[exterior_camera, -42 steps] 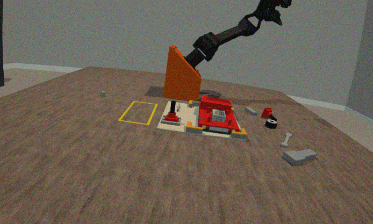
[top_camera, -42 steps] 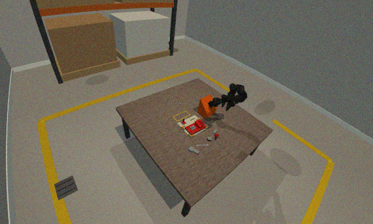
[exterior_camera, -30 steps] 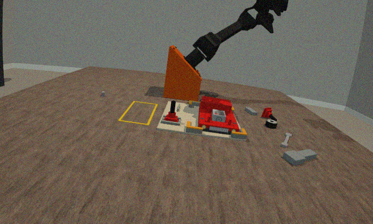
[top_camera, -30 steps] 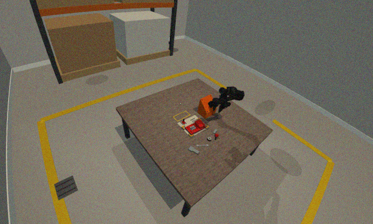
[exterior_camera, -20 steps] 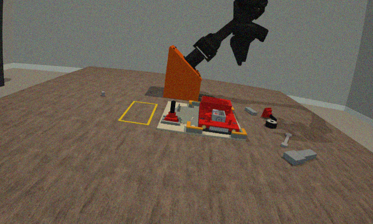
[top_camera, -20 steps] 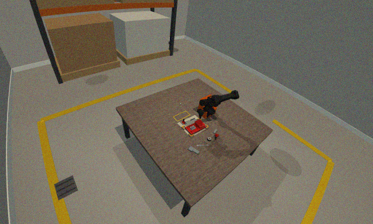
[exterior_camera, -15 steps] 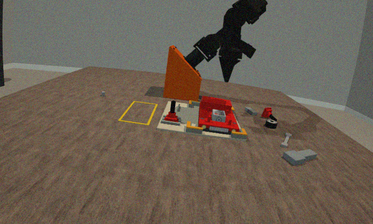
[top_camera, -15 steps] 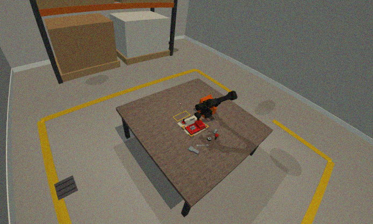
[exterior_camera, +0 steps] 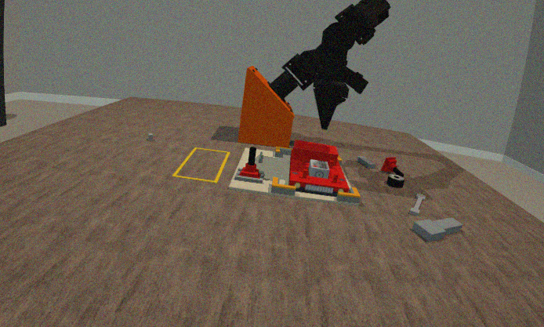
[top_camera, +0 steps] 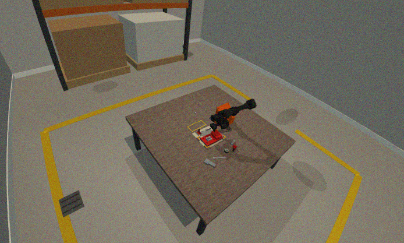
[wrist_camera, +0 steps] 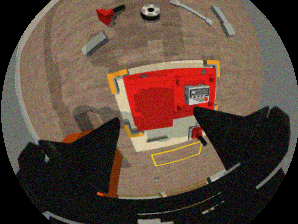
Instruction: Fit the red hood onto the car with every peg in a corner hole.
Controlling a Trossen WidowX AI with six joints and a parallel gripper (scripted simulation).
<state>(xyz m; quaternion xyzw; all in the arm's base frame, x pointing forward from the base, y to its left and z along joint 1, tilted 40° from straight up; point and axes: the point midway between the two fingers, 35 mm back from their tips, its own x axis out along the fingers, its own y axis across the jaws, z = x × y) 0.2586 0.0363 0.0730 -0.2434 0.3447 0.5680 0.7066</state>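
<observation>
The red car chassis (top_camera: 212,141) (exterior_camera: 339,183) (wrist_camera: 194,75) sits between yellow-topped corners of the jig (exterior_camera: 237,184) (wrist_camera: 142,144). Its grey engine block (top_camera: 208,138) (exterior_camera: 318,168) (wrist_camera: 197,95) stands on the deck with short red pegs around it. A raised red block (exterior_camera: 314,150) (wrist_camera: 152,102) is at the other end of the car. My gripper (top_camera: 213,129) (exterior_camera: 324,128) (wrist_camera: 157,115) is open and empty, pointing down above the car; its exact height is unclear. I cannot make out a loose hood with corner holes in any view; it may be hidden.
A red and black clamp-like piece (exterior_camera: 250,170) (wrist_camera: 196,132) stands on the jig. Beyond the car lie another red and black piece (exterior_camera: 389,164) (wrist_camera: 105,17), a black roll (exterior_camera: 395,181), a wrench (exterior_camera: 418,204) and grey blocks (exterior_camera: 433,229) (wrist_camera: 94,43). A yellow outline (exterior_camera: 194,179) marks the table.
</observation>
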